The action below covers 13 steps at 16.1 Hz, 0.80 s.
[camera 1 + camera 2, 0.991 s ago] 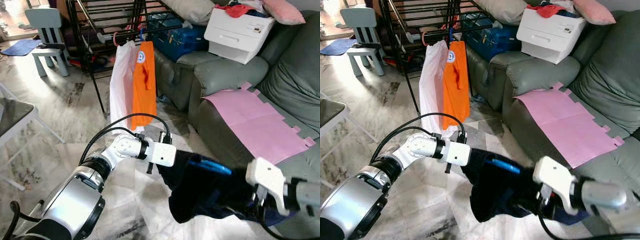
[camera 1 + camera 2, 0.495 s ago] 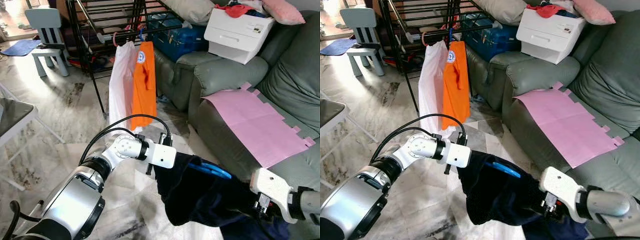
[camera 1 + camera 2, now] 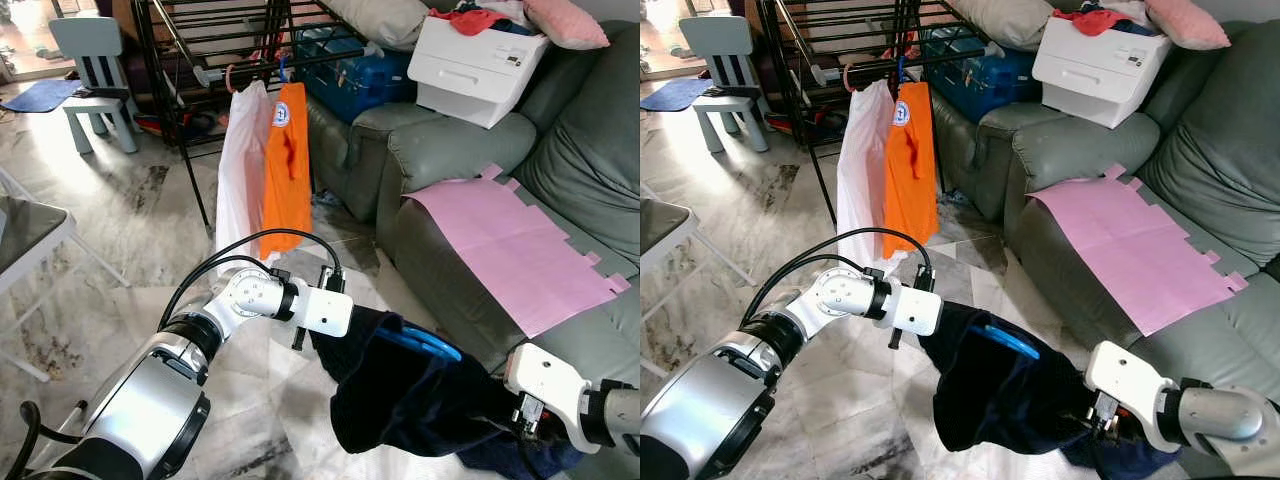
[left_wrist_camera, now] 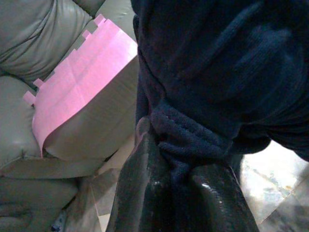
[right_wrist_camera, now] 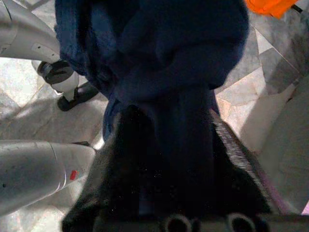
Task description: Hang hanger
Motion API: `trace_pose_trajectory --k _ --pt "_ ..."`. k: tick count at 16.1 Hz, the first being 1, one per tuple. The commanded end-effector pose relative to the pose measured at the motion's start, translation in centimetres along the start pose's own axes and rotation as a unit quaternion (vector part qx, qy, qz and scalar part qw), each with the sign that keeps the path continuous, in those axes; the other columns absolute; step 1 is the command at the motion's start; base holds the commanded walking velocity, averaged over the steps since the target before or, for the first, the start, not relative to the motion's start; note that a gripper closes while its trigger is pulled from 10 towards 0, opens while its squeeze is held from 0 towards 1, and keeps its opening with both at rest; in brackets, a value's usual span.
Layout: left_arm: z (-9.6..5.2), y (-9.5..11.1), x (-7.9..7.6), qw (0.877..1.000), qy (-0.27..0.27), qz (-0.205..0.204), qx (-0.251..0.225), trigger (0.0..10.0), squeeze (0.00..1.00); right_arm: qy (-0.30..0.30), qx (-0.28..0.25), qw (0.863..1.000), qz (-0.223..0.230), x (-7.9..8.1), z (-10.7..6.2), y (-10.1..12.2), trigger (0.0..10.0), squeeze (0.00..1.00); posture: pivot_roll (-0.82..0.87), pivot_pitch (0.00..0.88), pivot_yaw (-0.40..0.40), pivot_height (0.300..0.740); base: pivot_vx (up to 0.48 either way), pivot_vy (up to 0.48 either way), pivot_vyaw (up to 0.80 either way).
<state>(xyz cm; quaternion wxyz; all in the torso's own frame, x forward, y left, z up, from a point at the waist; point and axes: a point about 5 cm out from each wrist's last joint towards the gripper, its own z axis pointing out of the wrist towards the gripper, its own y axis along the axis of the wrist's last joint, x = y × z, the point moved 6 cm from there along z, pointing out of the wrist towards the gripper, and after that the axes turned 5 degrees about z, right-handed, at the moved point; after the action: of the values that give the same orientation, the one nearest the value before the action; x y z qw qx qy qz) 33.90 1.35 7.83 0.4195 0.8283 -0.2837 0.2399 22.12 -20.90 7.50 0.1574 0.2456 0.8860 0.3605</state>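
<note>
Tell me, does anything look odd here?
The dark navy garment is bunched in a lump over its blue hanger, pinched by the left gripper and right gripper, unlike the orange shirt hanging straight.

Open marble floor (image 3: 150,230) lies left of the drying rack (image 3: 215,60). The sofa (image 3: 440,150) blocks the right, and the orange shirt (image 3: 288,170) and white garment (image 3: 240,170) crowd the rail.

No readable text — orange shirt's (image 3: 288,170) badge blurred.
</note>
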Motion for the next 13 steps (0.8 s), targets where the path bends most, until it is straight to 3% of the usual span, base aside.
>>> trace_pose_trajectory --k 1,13 --pt "-0.35 0.26 1.17 1.0 0.02 0.003 -0.004 0.0 0.0 0.002 0.007 1.0 0.006 0.18 0.07 -0.52 0.0 0.0 -0.06 0.0 -0.031 0.74 0.0 0.0 0.0" --pt "-0.36 0.09 0.93 1.0 0.015 0.001 -0.001 0.0 0.0 -0.014 0.006 1.0 -0.002 -0.56 -0.03 -0.67 0.0 0.0 -0.06 0.0 -0.028 0.74 0.0 0.0 0.0"
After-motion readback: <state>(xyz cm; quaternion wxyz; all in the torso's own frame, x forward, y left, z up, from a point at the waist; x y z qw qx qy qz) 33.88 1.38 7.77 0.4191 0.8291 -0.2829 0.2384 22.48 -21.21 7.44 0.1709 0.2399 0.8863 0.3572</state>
